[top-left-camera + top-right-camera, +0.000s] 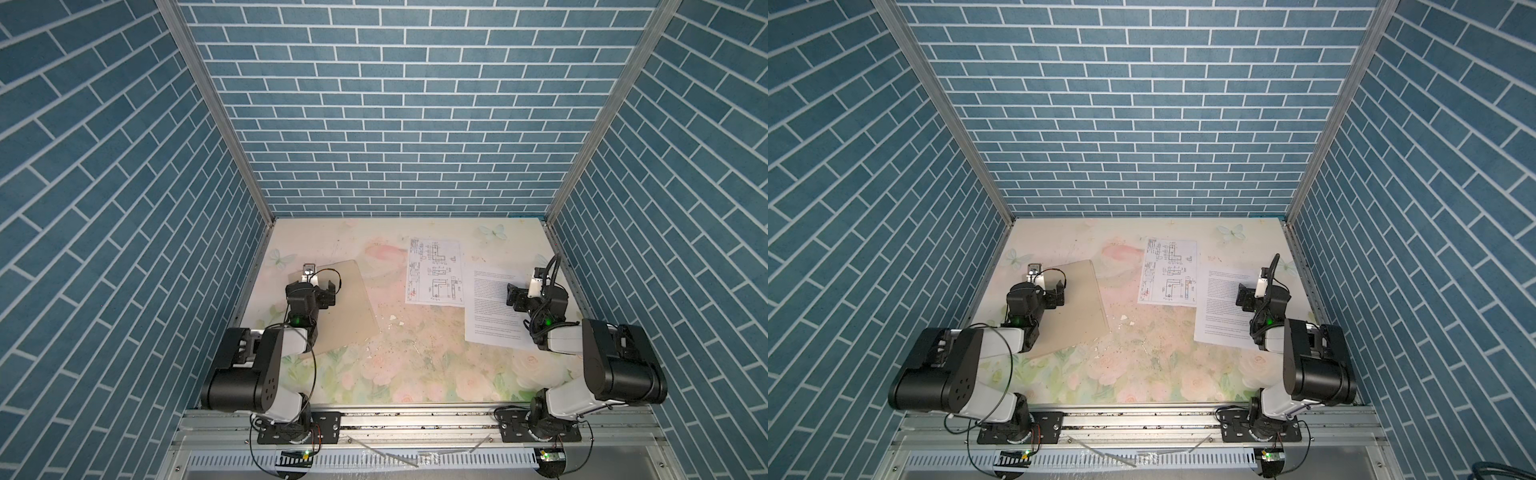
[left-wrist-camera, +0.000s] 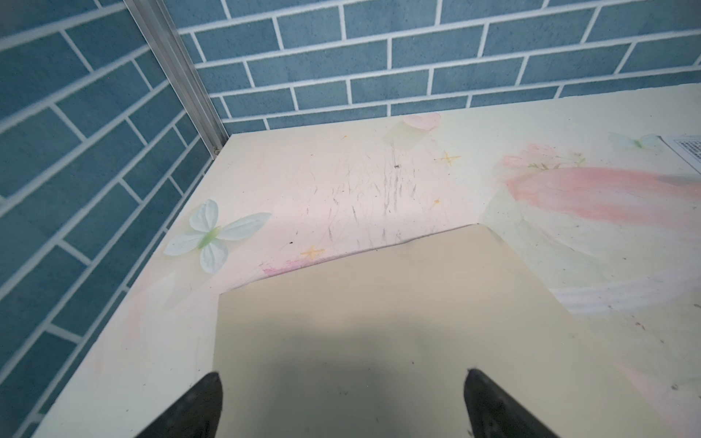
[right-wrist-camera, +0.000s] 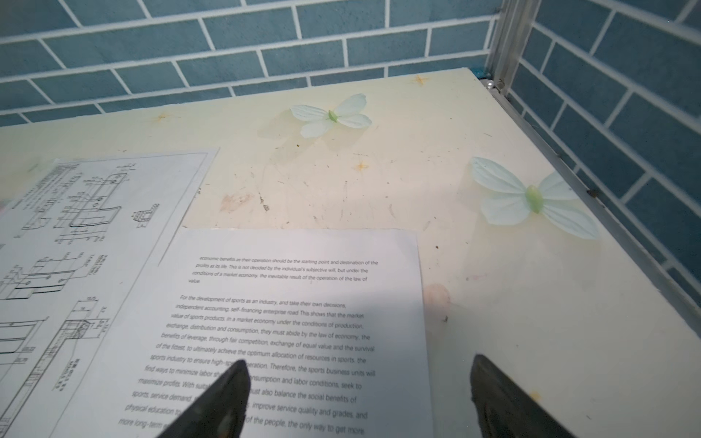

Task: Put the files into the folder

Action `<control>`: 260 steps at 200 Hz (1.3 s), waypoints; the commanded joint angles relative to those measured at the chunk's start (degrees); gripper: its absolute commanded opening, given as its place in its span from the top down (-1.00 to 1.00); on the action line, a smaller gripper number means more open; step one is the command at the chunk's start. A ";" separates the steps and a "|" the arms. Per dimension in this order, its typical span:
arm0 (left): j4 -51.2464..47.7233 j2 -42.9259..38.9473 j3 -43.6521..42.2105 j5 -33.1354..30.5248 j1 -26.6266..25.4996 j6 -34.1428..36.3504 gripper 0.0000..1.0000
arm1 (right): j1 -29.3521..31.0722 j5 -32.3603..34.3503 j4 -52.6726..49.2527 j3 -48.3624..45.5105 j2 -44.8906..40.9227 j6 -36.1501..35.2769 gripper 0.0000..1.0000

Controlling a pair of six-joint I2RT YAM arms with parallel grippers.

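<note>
- Left side, mid-depth: folder [image 1: 349, 303] lies flat and shut on the table [image 1: 415, 374], long side running near-to-far. Both sheets are outside it.
- My left gripper [image 2: 342, 373] hangs over the folder's far-left part. Jaws spread wide, nothing between them but bare card. The wrist cam shows a shadow on the card under it, and I can't tell if the tips touch.
- Centre-right, far: drawing sheet [image 1: 434, 272] is flat on the table, well apart from the folder w/ bare tabletop between.
- Right of that, a bit nearer: text sheet [image 1: 492, 307] is also flat. In the right wrist cam its far-left corner seems to lap over the drawing sheet's right edge.
- Right gripper [image 3: 359, 361] sits over the text sheet's right margin. It's open wide and empty, w/ one finger above the print and the other past the paper edge over the table.
- Step, as I read it: the very start. Arms are posed, nothing filed, cover not lifted.
- Next, my guess: left tips need to catch the folder's free edge and lift the cover, then hold it up.
- Right has to get a thin flat sheet off the table, prob. by pressing down and pinching a ridge at the margin, or dragging it to an edge.
- Text sheet should go first, since it looks to lie on top.
</note>
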 commanded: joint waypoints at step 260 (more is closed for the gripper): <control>-57.79 -0.86 19.13 2.96 2.31 -28.45 -0.99 | 28.71 -8.85 -17.77 20.80 6.34 41.83 -0.44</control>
